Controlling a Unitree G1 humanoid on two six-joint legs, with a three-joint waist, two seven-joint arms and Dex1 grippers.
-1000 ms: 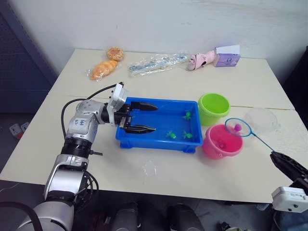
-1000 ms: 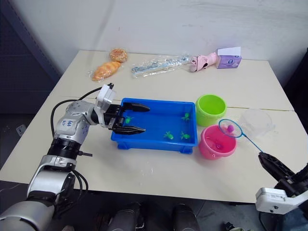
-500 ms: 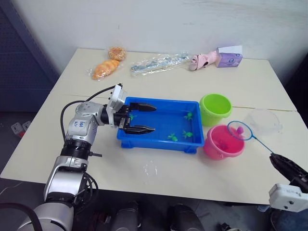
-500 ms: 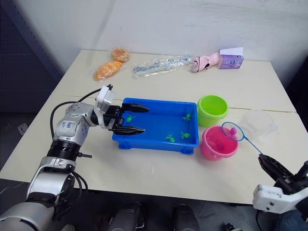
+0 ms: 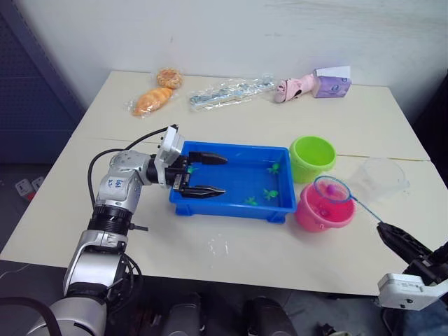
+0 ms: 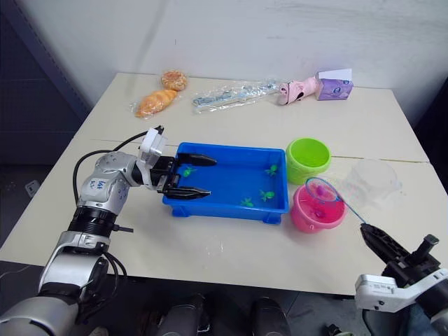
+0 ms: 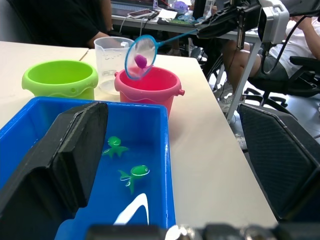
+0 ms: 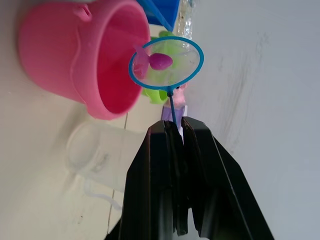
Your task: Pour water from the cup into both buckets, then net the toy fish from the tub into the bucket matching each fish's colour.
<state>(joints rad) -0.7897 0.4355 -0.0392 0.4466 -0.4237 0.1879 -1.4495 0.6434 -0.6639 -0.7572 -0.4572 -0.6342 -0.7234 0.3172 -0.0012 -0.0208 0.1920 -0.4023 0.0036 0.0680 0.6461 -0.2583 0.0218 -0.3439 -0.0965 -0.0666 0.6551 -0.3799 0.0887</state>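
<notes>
Netting approx midway: right gripper clamped on net handle w/ pink fish held just ahead over pink bucket, not dropped yet; green fish left in blue tub between left gripper's wide-open fingers

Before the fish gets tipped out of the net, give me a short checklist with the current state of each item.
1. Right hand shut on the net handle: ok.
2. Fish in the net is pink: ok.
3. Net hoop over the pink bucket, matching the fish's colour: ok in the head views.
4. Green bucket standing apart from the net: ok.
5. Left hand open over the tub, away from the net: ok.
6. Green fish left in the tub for later: ok.
</notes>
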